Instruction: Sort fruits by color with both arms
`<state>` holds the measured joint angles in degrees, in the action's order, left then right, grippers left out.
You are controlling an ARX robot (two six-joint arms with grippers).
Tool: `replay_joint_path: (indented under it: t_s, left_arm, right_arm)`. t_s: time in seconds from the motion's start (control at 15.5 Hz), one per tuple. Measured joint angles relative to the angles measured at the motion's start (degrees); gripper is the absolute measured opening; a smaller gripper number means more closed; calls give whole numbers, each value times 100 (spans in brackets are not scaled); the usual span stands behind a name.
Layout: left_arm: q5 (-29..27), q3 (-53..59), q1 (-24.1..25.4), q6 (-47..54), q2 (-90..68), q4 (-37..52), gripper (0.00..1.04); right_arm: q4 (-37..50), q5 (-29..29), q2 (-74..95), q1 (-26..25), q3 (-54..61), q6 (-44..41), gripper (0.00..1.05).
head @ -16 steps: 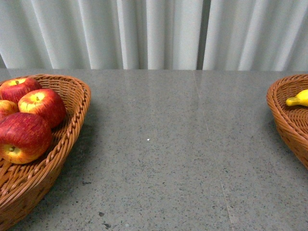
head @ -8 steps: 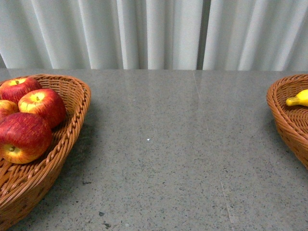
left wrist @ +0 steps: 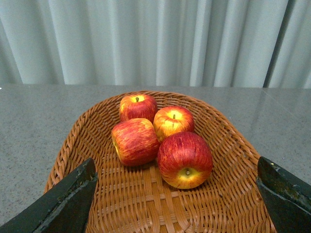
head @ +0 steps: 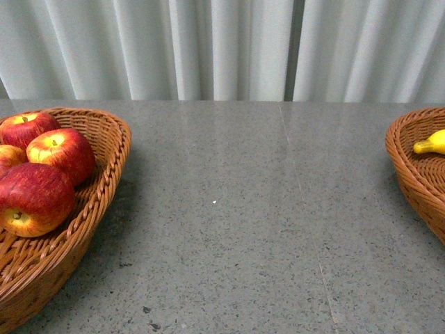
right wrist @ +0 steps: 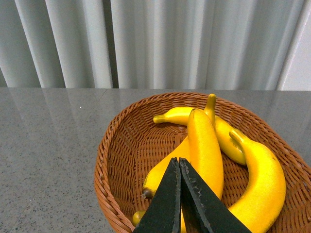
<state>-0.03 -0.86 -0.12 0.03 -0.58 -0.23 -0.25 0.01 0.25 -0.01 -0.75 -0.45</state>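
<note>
Several red apples [head: 38, 197] lie in a wicker basket [head: 104, 188] at the left of the front view. In the left wrist view the apples [left wrist: 184, 159] sit in that basket [left wrist: 233, 145]. My left gripper [left wrist: 177, 196] is open and empty, held above the basket's near end, clear of the apples. Several yellow bananas [right wrist: 206, 150] lie in a second wicker basket [right wrist: 114, 165] in the right wrist view. My right gripper [right wrist: 179, 162] is shut on nothing, above the bananas. In the front view only one banana tip [head: 431, 143] shows in the right basket [head: 410, 174]. Neither arm shows in the front view.
A grey speckled table [head: 236, 209] stretches between the two baskets. Pale curtains [head: 222, 49] hang behind the table's far edge.
</note>
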Motion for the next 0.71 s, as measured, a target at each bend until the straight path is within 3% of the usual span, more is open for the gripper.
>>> replay_joint_path:
  t_s: [0.45, 0.71]
  left_arm:
    - [0, 0, 0, 0, 0, 0, 98]
    - [0, 0, 0, 0, 0, 0, 98]
  right_arm:
    - [2, -2, 0, 0, 0, -2, 4]
    - [2, -2, 0, 0, 0, 0, 39]
